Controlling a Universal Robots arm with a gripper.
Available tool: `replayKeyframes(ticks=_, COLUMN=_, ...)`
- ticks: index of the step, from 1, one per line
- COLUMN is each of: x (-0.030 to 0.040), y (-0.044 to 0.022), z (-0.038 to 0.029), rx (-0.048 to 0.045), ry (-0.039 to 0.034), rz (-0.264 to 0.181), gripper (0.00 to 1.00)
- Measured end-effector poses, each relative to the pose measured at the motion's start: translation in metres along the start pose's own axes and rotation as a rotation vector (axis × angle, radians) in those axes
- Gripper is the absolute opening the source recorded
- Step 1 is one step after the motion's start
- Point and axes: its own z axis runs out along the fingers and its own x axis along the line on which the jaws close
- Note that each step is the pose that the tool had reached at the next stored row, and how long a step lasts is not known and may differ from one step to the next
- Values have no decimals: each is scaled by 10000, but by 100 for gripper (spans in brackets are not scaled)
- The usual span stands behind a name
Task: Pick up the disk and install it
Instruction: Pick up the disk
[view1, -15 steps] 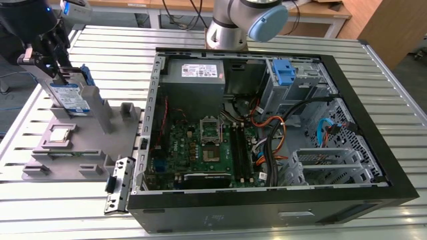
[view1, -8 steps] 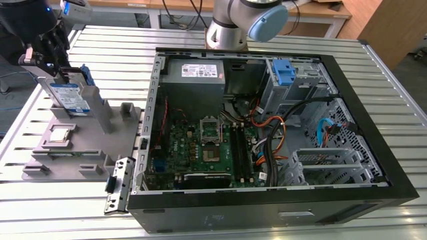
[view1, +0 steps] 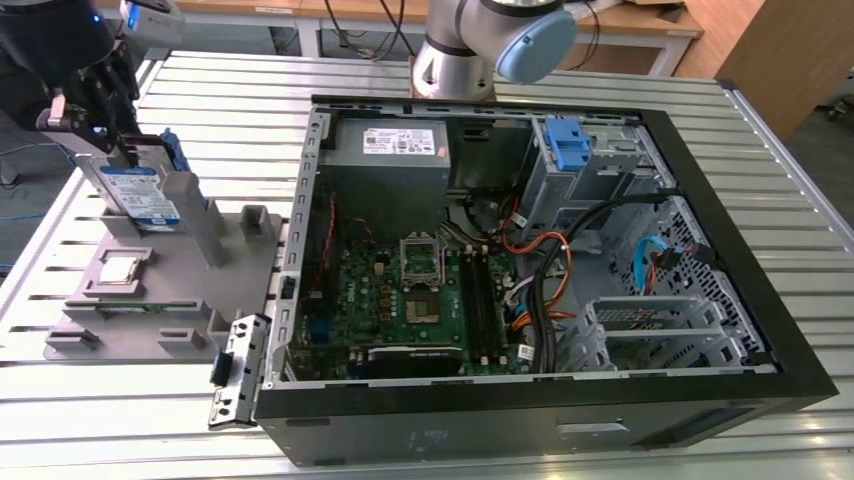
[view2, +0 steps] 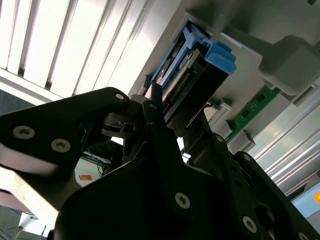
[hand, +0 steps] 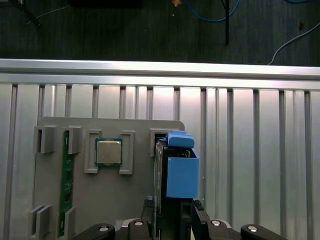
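The end effector (view1: 123, 150) is clamped on the top of the disk (view1: 143, 195) near the counter (view1: 80, 420) edge at the exterior view's left. The disk stands upright at the grey fixture (view1: 134, 310), just beside the open computer case (view1: 534, 420). The fixture's pockets also hold a processor (hand: 108, 151) and a memory stick (hand: 65, 180). I cannot tell whether the disk's lower edge sits in its slot

The disk (view1: 142, 195), a silver-grey drive with a white-and-blue label and blue rails, is seen standing on edge, slightly tilted, in a slot of the grey holder (view1: 180, 288) at the exterior view's left, its upper end clasped by the gripper (view1: 127, 150).
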Motion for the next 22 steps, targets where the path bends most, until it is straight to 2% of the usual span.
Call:
replayKeyframes(ticks=15, x=4, y=0, z=1, rx=2, ry=-2, rz=1, gripper=42)
replayKeyframes(ticks=16, x=4, y=0, z=1, rx=2, ry=-1, rz=2, gripper=41)
replayKeyframes(ticks=17, x=5, y=0, z=1, rx=1, ry=-1, rz=1, gripper=35)
replayKeyframes(ticks=22, x=5, y=0, z=1, rx=2, ry=-2, rz=1, gripper=35)
